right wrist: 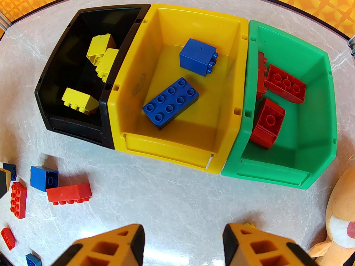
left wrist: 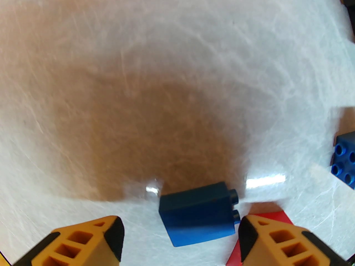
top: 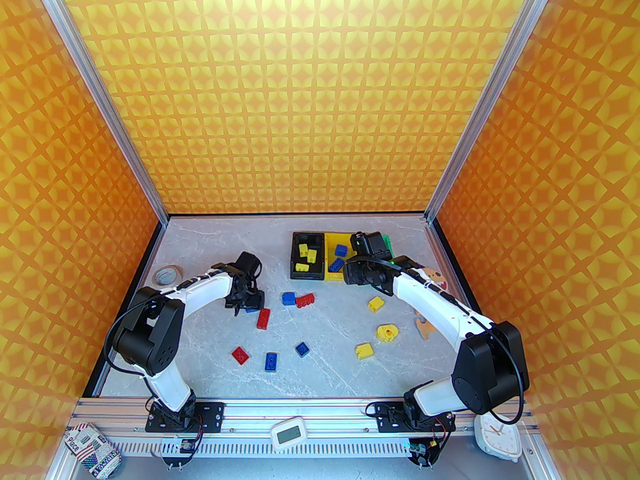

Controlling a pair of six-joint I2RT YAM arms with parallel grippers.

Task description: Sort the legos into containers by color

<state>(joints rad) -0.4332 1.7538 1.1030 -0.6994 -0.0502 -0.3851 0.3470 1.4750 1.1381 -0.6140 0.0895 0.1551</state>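
The left gripper (left wrist: 180, 231) sits low over the table (left wrist: 111, 65) with its jaws spread. A blue brick (left wrist: 198, 212) lies on its side between the fingers, clear of the left one (whether the right one touches it I cannot tell); a red brick (left wrist: 274, 217) shows just behind that finger. The right gripper (right wrist: 183, 242) hangs before the bins, jaws apart with nothing between them. The black bin (right wrist: 69, 132) holds yellow bricks (right wrist: 79, 101); the yellow bin (right wrist: 166, 151) holds two blue bricks (right wrist: 170, 102); the green bin (right wrist: 266, 170) holds red bricks (right wrist: 285, 83); the three stand side by side. Loose bricks (top: 271, 361) of all three colours lie scattered on the near table; an orange plush (right wrist: 338, 217) lies right of the green bin.
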